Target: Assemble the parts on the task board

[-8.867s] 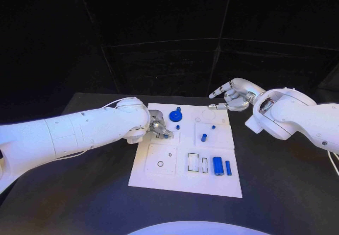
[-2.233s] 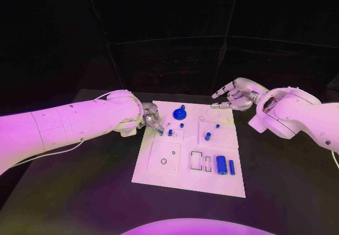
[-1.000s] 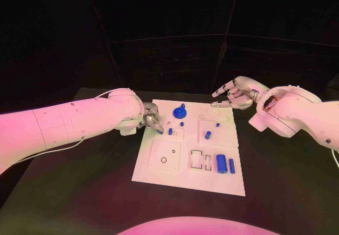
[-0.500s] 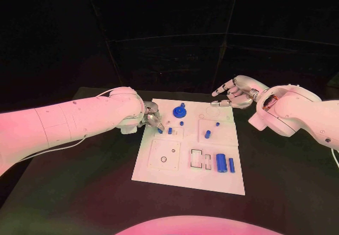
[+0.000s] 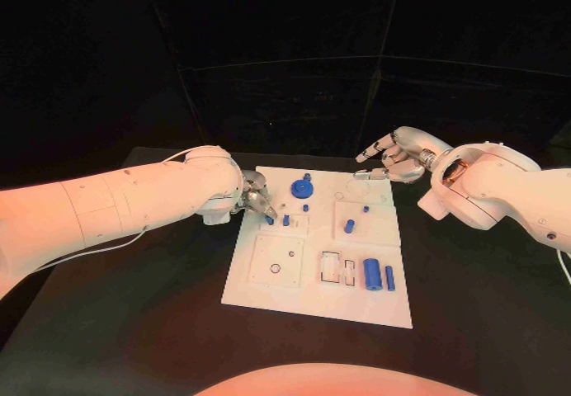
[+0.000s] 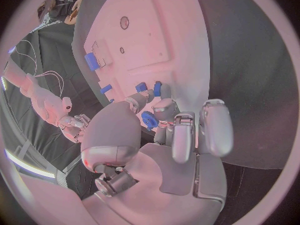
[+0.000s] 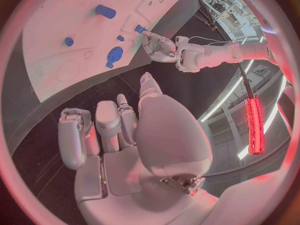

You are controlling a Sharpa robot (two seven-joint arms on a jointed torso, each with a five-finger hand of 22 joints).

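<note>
Left hand: your left hand (image 5: 258, 204) sits at the task board's left edge, fingers curled down beside a small blue peg (image 5: 270, 219). You cannot tell from either view whether the fingertips pinch that peg or only touch it.
Right hand: your right hand (image 5: 390, 159) hovers off the board's far right corner, fingers apart and holding nothing; the right wrist view shows them loosely bent over bare table.
Task board: the task board (image 5: 312, 290) lies in the middle of the black table (image 5: 143, 330), long side running away from you.
Parts: a round blue knob (image 5: 300, 189) stands near the far edge; a short blue cylinder (image 5: 349, 225) lies mid-board; a thicker blue cylinder (image 5: 371, 275) and a slim blue pin (image 5: 388, 278) lie side by side near the right edge.
Hidden: the left hand's own fingers cover the contact point in the left wrist view, with blue pieces (image 6: 150, 120) crowded just past them.
Open room: you have bare table along the board's near edge and on its right side.
</note>
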